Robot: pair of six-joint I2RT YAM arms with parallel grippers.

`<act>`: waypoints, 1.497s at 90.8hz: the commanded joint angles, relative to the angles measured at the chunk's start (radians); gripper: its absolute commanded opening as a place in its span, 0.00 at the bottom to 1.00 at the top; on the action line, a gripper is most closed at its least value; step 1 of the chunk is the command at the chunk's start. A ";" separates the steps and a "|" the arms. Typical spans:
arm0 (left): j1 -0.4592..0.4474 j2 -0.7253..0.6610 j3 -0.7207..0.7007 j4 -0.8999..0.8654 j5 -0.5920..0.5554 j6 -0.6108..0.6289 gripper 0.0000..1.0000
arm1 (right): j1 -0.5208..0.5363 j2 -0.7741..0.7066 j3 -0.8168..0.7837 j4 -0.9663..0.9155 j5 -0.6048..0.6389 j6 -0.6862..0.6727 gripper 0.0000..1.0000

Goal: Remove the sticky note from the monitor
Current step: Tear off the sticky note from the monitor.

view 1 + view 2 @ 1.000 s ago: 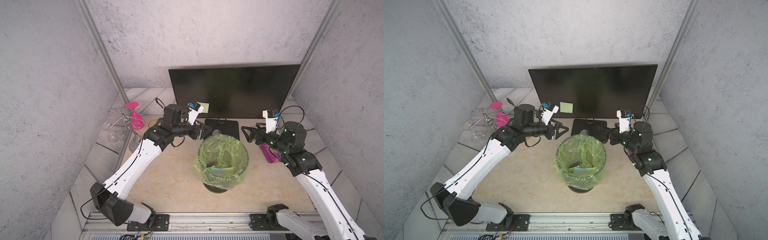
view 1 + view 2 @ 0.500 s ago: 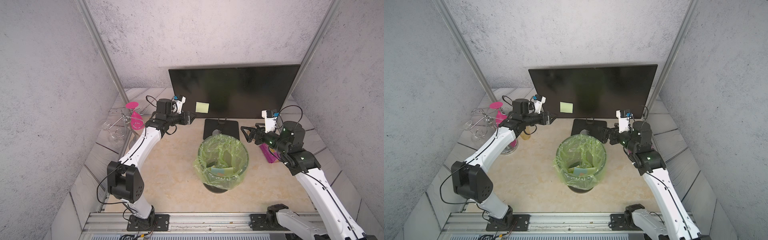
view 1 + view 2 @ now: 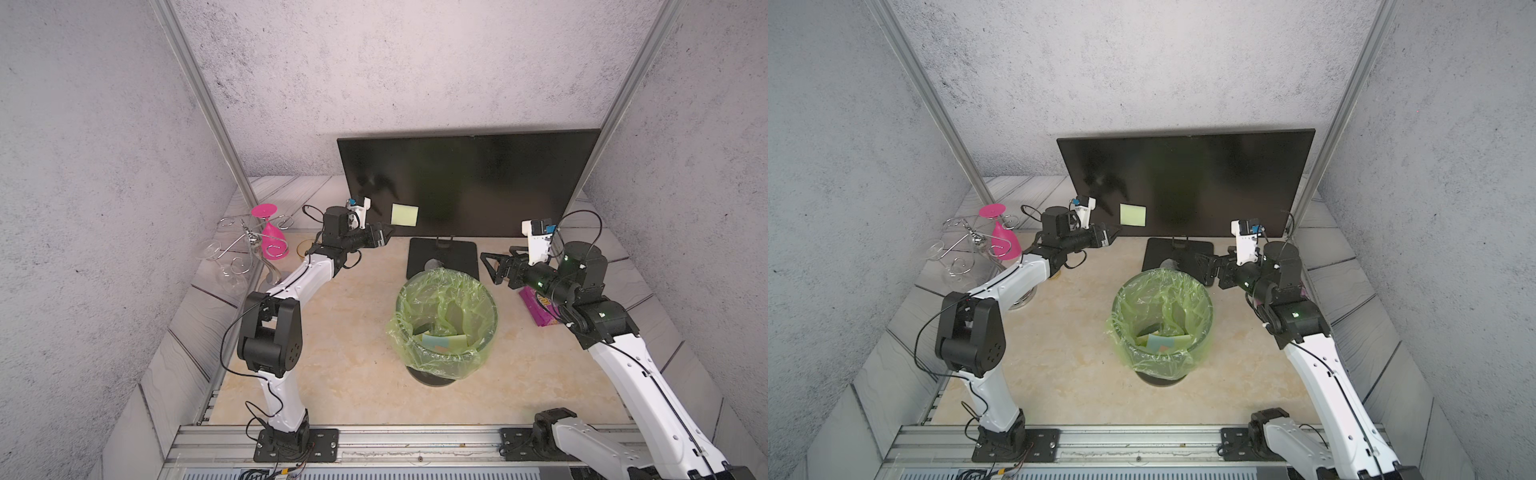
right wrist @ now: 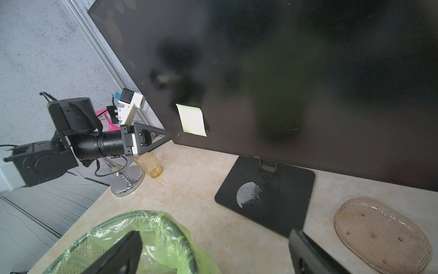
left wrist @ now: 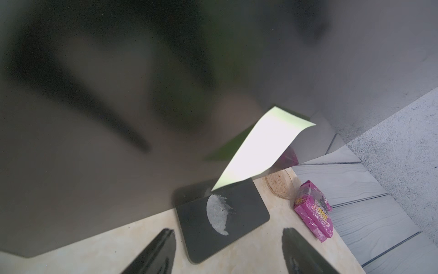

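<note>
A pale yellow-green square paper sticky note (image 3: pixel 404 215) clings to the wide black flat monitor (image 3: pixel 478 183) toward its seven o'clock corner; the left gripper (image 3: pixel 385 236) hovers just beside it at eight o'clock.

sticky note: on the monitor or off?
On. The sticky note clings to the monitor screen, one edge curling off it; the open left end effector is beside it, not touching.

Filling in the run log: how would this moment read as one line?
sticky note: on monitor, not gripped | left gripper: open, close to note | right gripper: open, empty, by bin
</note>
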 commanded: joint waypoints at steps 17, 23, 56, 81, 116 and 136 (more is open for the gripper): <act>0.006 0.064 -0.008 0.231 0.032 -0.023 0.75 | -0.003 0.004 -0.013 0.017 -0.006 -0.003 0.99; 0.006 0.080 0.011 0.225 0.039 -0.024 0.75 | -0.004 0.004 -0.013 0.016 -0.009 -0.002 0.99; 0.006 0.132 0.084 0.226 0.132 -0.023 0.62 | -0.003 0.008 -0.017 0.020 -0.018 -0.001 0.99; -0.001 0.137 0.108 0.245 0.159 -0.045 0.48 | -0.002 0.011 -0.016 0.023 -0.023 0.002 0.99; -0.011 0.106 0.084 0.230 0.154 -0.036 0.24 | -0.003 0.015 -0.015 0.030 -0.034 0.010 0.99; -0.017 0.123 0.124 0.135 0.138 0.008 0.13 | -0.004 0.013 -0.015 0.026 -0.030 0.008 0.99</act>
